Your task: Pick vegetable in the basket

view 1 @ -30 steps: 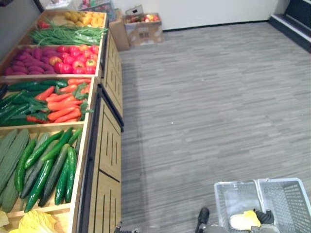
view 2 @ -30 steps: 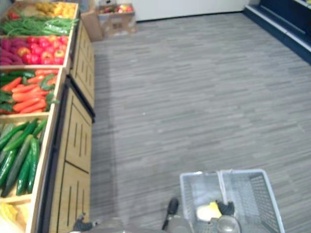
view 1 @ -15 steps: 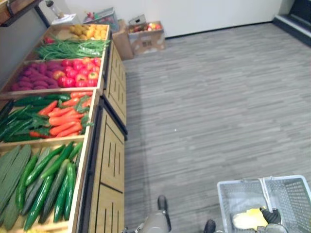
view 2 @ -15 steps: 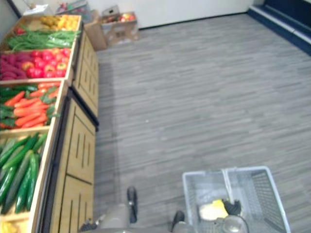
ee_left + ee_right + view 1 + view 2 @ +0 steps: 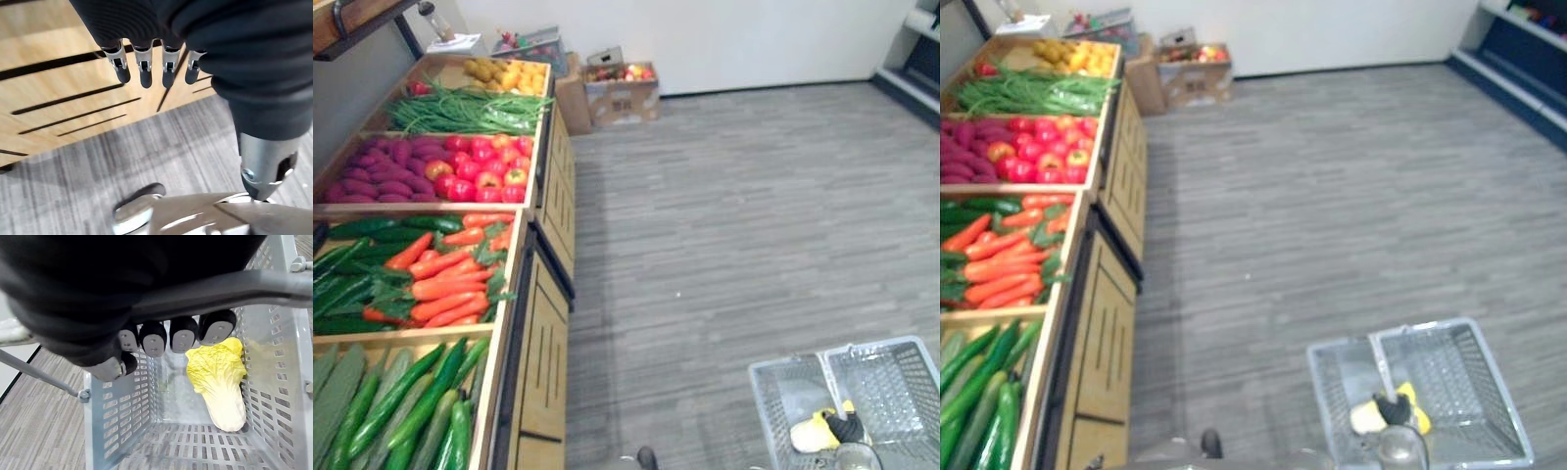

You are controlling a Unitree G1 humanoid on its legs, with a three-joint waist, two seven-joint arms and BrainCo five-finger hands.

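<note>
The camera has tilted up toward the far end of the produce stand (image 5: 543,323). The left hand (image 5: 145,68) hangs with straight, empty fingers beside the stand's wooden front. The right hand (image 5: 156,339) is curled round the handle (image 5: 234,286) of the basket (image 5: 1449,367) at near right, and the cabbage (image 5: 220,382) lies inside.

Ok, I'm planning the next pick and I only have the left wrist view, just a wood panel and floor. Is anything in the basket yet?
Observer: Yes, one yellow-leaved cabbage lies in the grey basket.
Operator: What's carrying the basket?
Observer: The right hand, with its fingers curled round the handle.
Operator: What's closest to pick next?
Observer: Cucumbers, at the near end of the wooden stand, with carrots just beyond them.
</note>
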